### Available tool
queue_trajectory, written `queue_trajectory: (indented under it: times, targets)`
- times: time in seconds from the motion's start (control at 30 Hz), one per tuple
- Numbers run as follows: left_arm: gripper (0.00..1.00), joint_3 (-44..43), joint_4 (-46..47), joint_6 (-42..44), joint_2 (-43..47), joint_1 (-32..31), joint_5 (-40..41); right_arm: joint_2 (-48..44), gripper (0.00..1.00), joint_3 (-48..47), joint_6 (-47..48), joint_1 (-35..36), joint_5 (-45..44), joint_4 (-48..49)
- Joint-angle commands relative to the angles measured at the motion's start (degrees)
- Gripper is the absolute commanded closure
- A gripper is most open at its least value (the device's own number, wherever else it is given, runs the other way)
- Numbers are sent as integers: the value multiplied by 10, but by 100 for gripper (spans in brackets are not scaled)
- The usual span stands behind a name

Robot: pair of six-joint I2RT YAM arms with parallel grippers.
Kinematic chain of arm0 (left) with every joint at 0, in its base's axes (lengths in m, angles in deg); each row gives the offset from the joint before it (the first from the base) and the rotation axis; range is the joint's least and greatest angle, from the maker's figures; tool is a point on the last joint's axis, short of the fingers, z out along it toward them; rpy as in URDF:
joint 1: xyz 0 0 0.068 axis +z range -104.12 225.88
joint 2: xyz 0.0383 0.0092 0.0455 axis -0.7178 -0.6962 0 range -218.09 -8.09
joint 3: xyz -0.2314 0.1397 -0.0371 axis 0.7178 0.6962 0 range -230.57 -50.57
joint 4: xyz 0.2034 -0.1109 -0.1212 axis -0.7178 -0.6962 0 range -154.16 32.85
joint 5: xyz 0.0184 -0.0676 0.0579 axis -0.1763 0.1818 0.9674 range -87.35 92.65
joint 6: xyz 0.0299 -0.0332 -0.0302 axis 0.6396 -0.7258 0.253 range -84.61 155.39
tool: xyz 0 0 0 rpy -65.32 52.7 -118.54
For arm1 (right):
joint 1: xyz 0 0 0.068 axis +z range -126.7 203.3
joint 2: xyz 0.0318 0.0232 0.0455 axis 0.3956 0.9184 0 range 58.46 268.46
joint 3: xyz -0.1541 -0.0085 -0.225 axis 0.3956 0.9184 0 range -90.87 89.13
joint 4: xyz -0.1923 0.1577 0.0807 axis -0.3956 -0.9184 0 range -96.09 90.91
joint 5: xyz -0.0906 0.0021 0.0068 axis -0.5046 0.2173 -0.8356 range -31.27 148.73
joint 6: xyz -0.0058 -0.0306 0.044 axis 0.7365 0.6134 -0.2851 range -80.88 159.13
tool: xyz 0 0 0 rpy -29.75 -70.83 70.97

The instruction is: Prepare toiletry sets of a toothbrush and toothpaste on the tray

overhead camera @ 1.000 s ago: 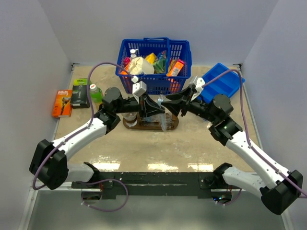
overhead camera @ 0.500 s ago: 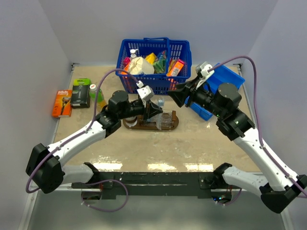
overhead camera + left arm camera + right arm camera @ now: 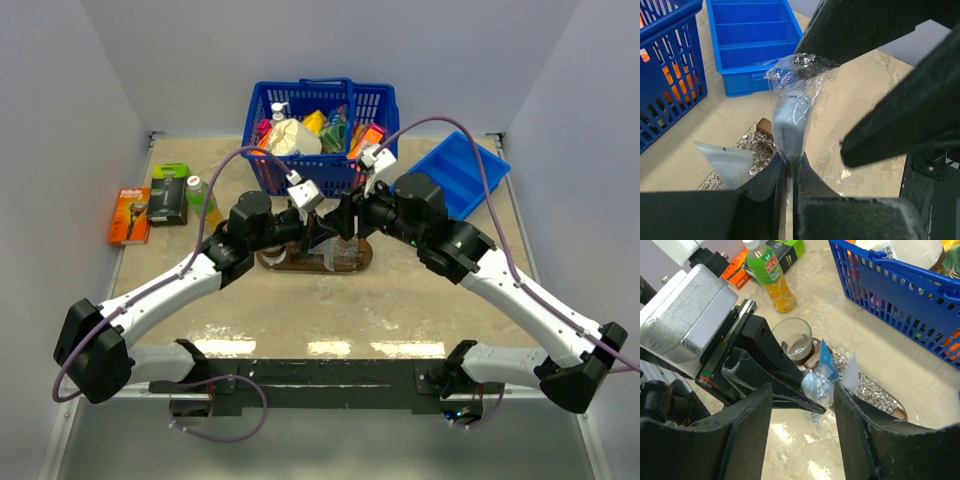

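Sandy table [image 3: 400, 300] carried the blue basket [image 3: 262, 115] at the back, blue bin [image 3: 470, 175] right, wooden tray [image 3: 275, 262] centre, with orange box [image 3: 130, 215], dark box [image 3: 168, 195] and green bottle [image 3: 200, 195] left.

A robotics lab test cell: a sandy tabletop [image 3: 400, 310] boxed in by bare pale walls [image 3: 60, 120], with two robot arms [image 3: 160, 295] bolted to a black rail [image 3: 330, 375] at the near edge and purple cables [image 3: 440, 125] looping over. The goods look like staged props: a blue shopping basket [image 3: 320, 170] far centre, razor boxes [image 3: 130, 215] and a drink bottle [image 3: 200, 195] far left, a blue plastic bin [image 3: 460, 175] far right.
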Motion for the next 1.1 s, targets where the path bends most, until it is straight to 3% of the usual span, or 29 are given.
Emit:
queue_trajectory:
  times: [0.0,0.47,0.9,1.07]
  targets:
    - [100,-25,13,7,11,-4,7,11,46,-39,-6,20,-77,-12]
    - [100,-27,7,15,9,-6,16,51,59,-56,-18,59,-132,-16]
    - [100,-26,7,11,11,-6,24,70,59,-61,-22,71,-175,-35]
    - [100,-25,11,11,13,-6,20,70,75,-57,-22,71,-162,-25]
